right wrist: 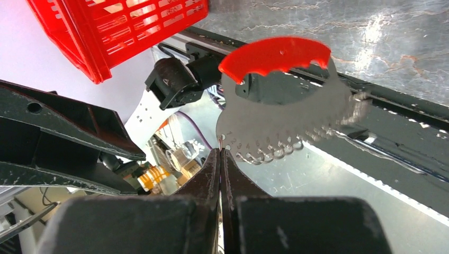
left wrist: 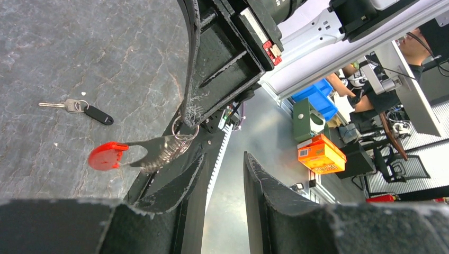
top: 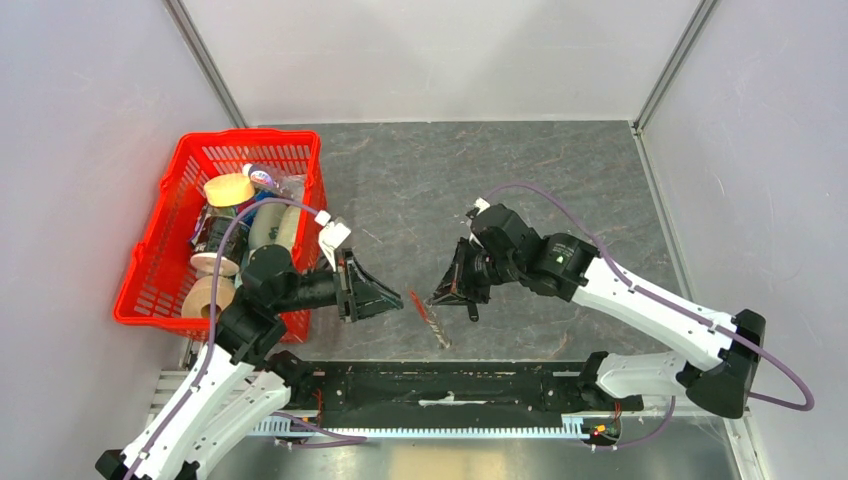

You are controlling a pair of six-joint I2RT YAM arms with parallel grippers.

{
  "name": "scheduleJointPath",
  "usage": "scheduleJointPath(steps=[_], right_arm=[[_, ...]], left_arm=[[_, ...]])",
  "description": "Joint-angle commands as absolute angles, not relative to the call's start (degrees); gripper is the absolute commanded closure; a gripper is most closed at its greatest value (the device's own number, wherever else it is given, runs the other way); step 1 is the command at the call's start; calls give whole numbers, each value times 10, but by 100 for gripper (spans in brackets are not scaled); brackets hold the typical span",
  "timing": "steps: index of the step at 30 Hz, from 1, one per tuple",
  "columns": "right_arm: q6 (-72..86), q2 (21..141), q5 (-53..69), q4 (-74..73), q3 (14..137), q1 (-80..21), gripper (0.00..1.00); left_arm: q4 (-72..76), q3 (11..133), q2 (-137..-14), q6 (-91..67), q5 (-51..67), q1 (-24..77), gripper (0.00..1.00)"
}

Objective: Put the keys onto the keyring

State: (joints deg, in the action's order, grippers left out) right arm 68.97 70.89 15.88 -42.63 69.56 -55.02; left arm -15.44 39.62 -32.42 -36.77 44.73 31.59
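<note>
At the tips of the right gripper point(right wrist: 220, 154), whose fingers are pressed together, a corner of the keyring point(right wrist: 275, 129) is pinched: a grey metal oblong loop with a jagged row of small rings and a bright red curved strip. Near it, the left gripper point(left wrist: 219, 211) stands spread and empty. Farther off, the keys point(left wrist: 78, 108), a tiny silver metal key on a black oblong fob, lie on the grey marbled tabletop point(left wrist: 79, 47), apart from both.

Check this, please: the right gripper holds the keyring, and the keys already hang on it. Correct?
No. The right gripper holds the keyring, but the keys lie on the table, apart from it, not hanging on it. The left wrist view shows this.
</note>
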Motion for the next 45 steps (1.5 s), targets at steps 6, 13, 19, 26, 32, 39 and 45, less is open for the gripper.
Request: scheduleJointPath(steps=[6,13,19,26,32,39,45], right_arm=[[851,628,190,-179,553,-553,100],[963,600,198,-23,448,-553,100],[1061,606,198,164,354,-556,100],[1143,689,224,424,306,-556,100],[1183,730,243,561,310,-556,100],[1225,751,248,675,314,-556,100],[1246,752,248,727,302,-557,100]], left_arm=[[-157,402,-309,-345,488,316,63],[-136,405,-290,-361,520,316,62],[-110,395,-287,-373,557,316,62],[-73,388,-293,-391,563,316,62],[-63,400,-299,-387,570,316,62],[-39,424,-301,-384,584,316,62],[-38,468,-297,-375,586,316,60]])
